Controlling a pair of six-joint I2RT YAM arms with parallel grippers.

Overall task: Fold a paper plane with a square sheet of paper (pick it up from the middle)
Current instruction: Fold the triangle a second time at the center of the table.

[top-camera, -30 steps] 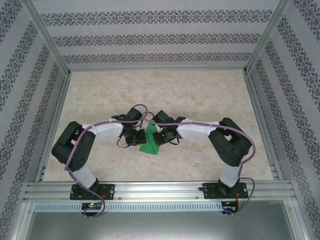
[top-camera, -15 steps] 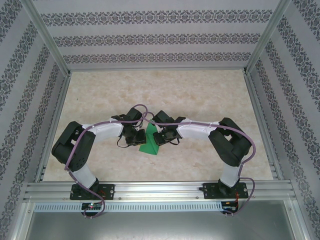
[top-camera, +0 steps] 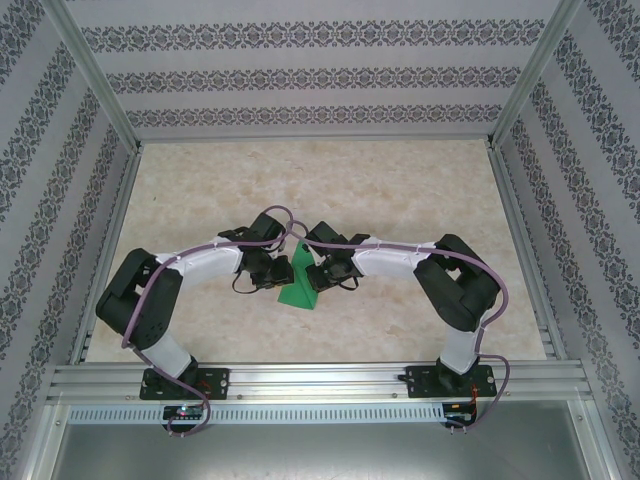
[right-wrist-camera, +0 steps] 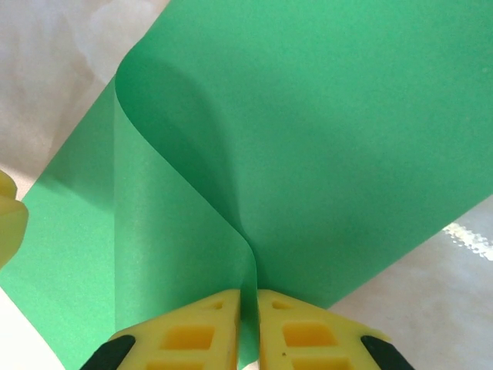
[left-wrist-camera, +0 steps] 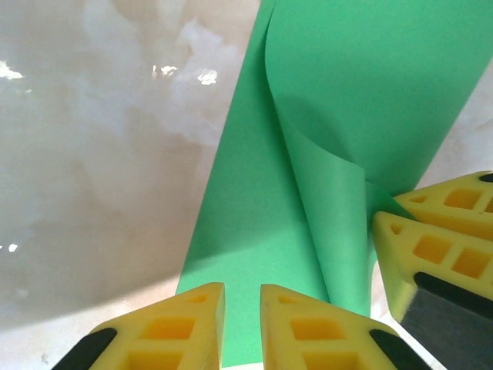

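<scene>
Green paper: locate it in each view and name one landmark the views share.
Top external: the green paper is a small wedge near the table's centre.
Left wrist: it runs from bottom centre to upper right, one flap curling up.
Right wrist: it covers most of the frame, curled over at left.
Shared landmark: the pale marbled tabletop beneath it.

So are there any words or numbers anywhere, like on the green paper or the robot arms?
None can be read.
The green paper is plain.
The walls have only a flower pattern, no letters.
The little boards at the near edge are too small to tell.
</scene>
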